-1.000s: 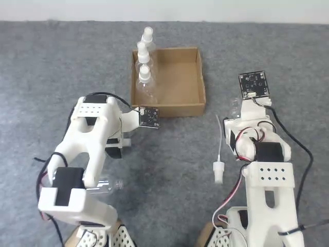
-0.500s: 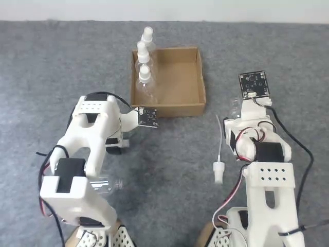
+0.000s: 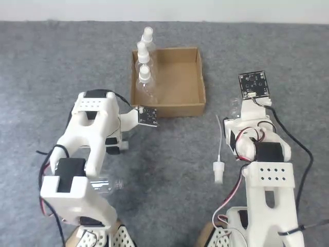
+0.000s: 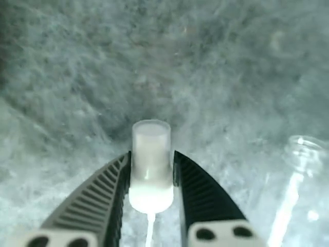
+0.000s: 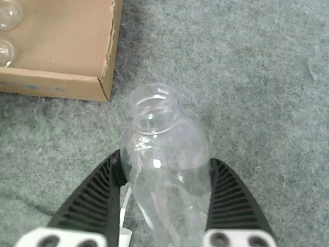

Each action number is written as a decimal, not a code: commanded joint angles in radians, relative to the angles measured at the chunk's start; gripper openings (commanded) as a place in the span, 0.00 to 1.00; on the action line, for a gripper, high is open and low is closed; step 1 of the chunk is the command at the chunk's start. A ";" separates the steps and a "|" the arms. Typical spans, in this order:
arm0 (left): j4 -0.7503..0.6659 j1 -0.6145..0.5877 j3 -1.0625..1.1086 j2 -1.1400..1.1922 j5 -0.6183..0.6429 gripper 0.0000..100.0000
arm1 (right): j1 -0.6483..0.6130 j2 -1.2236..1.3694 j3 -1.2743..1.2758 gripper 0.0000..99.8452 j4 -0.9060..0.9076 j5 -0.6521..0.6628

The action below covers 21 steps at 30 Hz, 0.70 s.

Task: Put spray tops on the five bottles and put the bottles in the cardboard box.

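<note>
My left gripper (image 4: 151,155) is shut on a white spray top (image 4: 150,154), held just above the grey carpet. A clear topless bottle (image 4: 300,154) shows beside it, and the same bottle (image 3: 107,185) lies on its side under the left arm. My right gripper (image 5: 164,172) is shut on another clear, topless bottle (image 5: 165,154), held tilted, neck up, to the right of the cardboard box (image 3: 177,80). Three bottles with spray tops (image 3: 144,72) stand along the box's left wall. A loose spray top (image 3: 218,170) with its long tube lies beside the right arm.
The box's front corner (image 5: 105,77) is close to the held bottle. Grey carpet covers the whole table, with open room left of the box and between the two arms.
The left arm has turned slightly in place. The right arm and its bottle have not moved.
</note>
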 commanded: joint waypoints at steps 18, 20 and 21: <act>0.307 -0.002 -0.173 -0.287 0.068 0.01 | -0.056 -0.036 -0.009 0.07 -0.028 -0.005; 0.301 0.002 -0.148 -0.348 0.091 0.01 | -0.056 -0.038 -0.009 0.07 -0.028 -0.008; 0.299 0.006 -0.134 -0.376 0.112 0.01 | -0.058 -0.038 -0.009 0.07 -0.028 -0.008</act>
